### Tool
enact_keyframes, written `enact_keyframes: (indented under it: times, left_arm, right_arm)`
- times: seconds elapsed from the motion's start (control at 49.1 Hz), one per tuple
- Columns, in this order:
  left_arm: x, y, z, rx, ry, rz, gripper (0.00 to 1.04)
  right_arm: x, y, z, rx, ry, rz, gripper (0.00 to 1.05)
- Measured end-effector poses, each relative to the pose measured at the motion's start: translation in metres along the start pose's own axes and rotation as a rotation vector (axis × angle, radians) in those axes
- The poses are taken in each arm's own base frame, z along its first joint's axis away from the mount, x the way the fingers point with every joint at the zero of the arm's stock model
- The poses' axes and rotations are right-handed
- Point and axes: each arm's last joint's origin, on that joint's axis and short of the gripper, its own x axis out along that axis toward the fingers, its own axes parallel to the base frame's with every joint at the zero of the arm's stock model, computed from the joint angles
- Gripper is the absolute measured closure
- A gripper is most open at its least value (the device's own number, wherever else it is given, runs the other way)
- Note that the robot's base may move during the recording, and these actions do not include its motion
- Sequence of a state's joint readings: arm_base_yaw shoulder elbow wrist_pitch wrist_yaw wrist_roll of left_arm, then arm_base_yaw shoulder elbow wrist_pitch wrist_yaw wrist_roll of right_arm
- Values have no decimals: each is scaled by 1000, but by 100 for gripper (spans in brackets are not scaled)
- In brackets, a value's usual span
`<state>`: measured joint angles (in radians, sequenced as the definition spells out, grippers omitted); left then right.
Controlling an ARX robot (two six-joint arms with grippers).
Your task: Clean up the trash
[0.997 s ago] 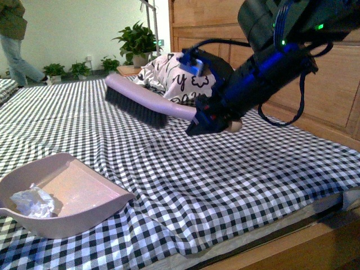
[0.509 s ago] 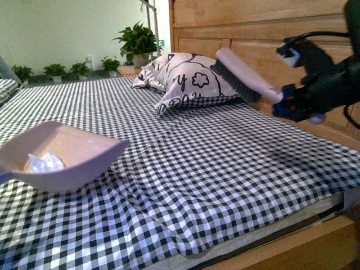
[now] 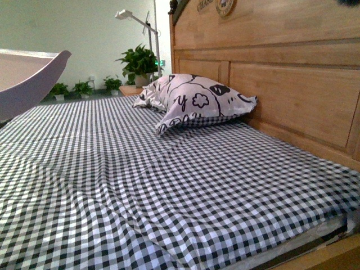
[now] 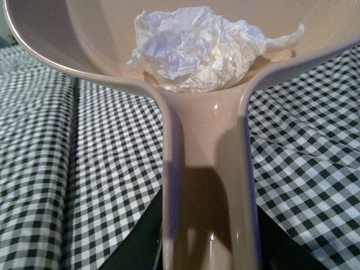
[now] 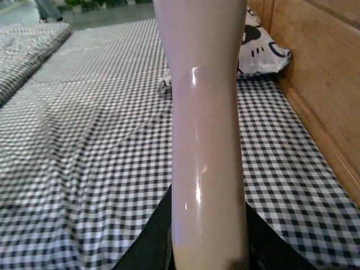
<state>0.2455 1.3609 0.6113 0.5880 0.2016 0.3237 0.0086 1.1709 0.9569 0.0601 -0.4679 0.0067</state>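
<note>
Your left gripper (image 4: 209,256) is clamping the handle of the pink dustpan (image 4: 208,169), its dark jaws pressing on either side of that handle. The trash (image 4: 199,48), a crumpled white paper wad, is sitting inside the pan just ahead of the gripper, at the point where the handle is widening into the scoop. In the front view you are seeing only the dustpan's rim, raised above the checkered bedsheet (image 3: 185,191) at the far left.

Your right gripper (image 5: 209,247) is gripping the pale handle of the brush (image 5: 205,124), which is running straight out from the jaws; the bristles are out of frame. Beyond and below that handle the bedsheet is spreading out, with the printed pillow (image 5: 264,50) lying against the wooden headboard (image 5: 320,73).
</note>
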Motion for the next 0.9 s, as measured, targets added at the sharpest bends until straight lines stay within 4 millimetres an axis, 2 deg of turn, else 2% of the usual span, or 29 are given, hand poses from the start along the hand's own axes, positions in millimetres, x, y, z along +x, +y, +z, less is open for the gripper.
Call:
enact_keyframes:
  times: [0.102, 0.224, 0.366, 0.631, 0.732, 0.895]
  left_arm:
    - [-26, -15, 9, 13, -39, 86, 80]
    - [-72, -37, 18, -8, -107, 155, 80]
    - [-110, -48, 24, -25, -163, 193, 80]
    - [-150, -52, 25, -81, -229, 281, 80]
    - [-158, -54, 19, -118, -234, 281, 80]
    - [-160, -55, 19, -132, -243, 273, 80]
  right_arm:
    - [-33, 10, 3, 30, -46, 11, 86]
    - [-82, 24, -1, 80, -110, 19, 86]
    - [-120, 33, -10, 116, -158, 14, 86]
    - [-156, 47, -17, 146, -204, 17, 86]
    - [-157, 50, -22, 166, -198, -16, 86]
    - [-153, 51, -28, 194, -168, -39, 86]
